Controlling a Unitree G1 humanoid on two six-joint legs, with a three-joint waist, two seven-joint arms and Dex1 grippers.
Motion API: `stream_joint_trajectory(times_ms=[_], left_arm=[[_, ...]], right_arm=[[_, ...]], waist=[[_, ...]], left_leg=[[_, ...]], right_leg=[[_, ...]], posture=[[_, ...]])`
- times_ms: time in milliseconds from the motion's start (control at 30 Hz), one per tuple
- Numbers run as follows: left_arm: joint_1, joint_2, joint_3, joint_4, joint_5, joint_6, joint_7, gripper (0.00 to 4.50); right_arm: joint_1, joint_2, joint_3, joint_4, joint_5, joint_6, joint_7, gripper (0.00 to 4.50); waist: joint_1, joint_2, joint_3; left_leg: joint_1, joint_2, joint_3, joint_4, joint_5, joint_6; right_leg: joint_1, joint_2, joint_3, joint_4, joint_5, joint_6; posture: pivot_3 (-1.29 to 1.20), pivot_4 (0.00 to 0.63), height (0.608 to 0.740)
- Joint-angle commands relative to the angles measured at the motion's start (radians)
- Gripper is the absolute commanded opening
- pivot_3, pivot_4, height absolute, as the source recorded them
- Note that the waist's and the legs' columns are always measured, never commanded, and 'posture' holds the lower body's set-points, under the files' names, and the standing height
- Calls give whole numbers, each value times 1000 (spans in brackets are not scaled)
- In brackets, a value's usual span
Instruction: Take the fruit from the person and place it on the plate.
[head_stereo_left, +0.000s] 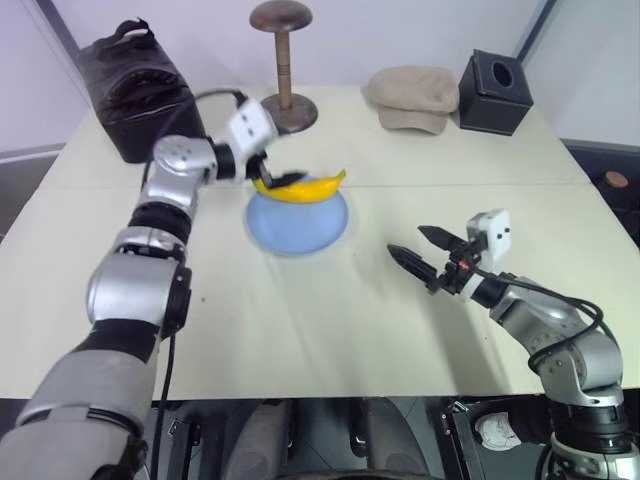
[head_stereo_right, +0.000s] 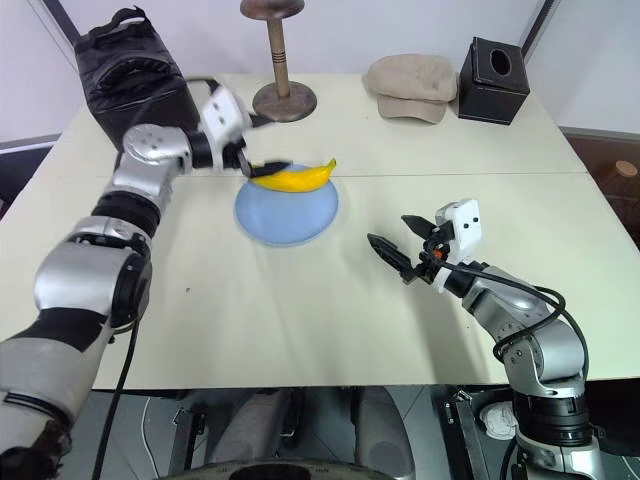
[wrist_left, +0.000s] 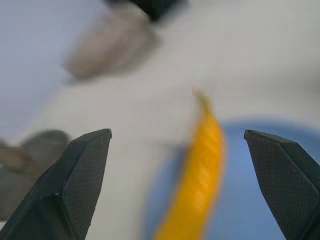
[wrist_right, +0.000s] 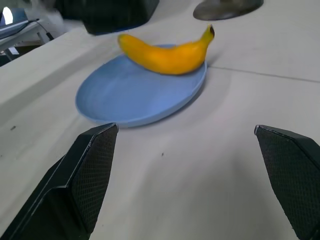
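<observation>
Resting across the far rim of the light-blue plate, the yellow banana.
Spread wide and empty just beside its left end, the left gripper; likewise open and empty, well apart on the right, the right gripper. Behind: wooden stand, beige cap, black box, black bag. No readable writing anywhere.

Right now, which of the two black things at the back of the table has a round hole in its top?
The small black cube at the back right corner, beside the beige cap. The other, a larger soft black bag at the back left, has handles on top instead.
</observation>
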Motion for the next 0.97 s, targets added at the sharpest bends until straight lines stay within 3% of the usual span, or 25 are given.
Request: stream_joint_trajectory(times_ms=[33,200,367,567,733,967], left_arm=[[-17,45,119,-111,-128,144,13,4454],[136,96,182,-443,-235,409,43,4454],[524,171,291,-990,-308,699,232,4454],[851,117,412,-1382,-412,909,440,4454],[1004,29,476,-1552,-488,923,543,4454],[1107,4,454,-1586,-492,878,588,4454]], right_arm=[[-33,-9,-27,17,0,-28,19,4500],[-68,-26,-30,68,-11,-41,46,4500],[-132,-31,-54,167,-56,-112,47,4500],[-198,-3,-74,267,-109,-210,26,4500],[-238,8,-69,327,-135,-256,22,4500],[-258,15,-83,397,-171,-318,-2,4500]], waist=[[-4,0,0],[-17,0,0],[-36,1,-1],[-11,1,-1],[3,1,-1],[3,2,-1]], left_leg=[[0,0,0,0,0,0],[1,0,0,0,0,0],[2,0,0,-1,0,0],[1,1,0,-1,0,-1],[2,0,0,0,0,-2],[2,1,1,-1,0,-2]], right_leg=[[0,0,0,0,0,0],[0,0,1,2,0,0],[-1,-2,4,4,0,0],[-2,-2,4,5,0,-1],[0,-3,4,1,1,-2],[0,-2,3,1,1,-2]], posture=[[0,150,740],[0,150,740],[0,150,740],[0,150,740],[0,150,740],[0,150,740]])
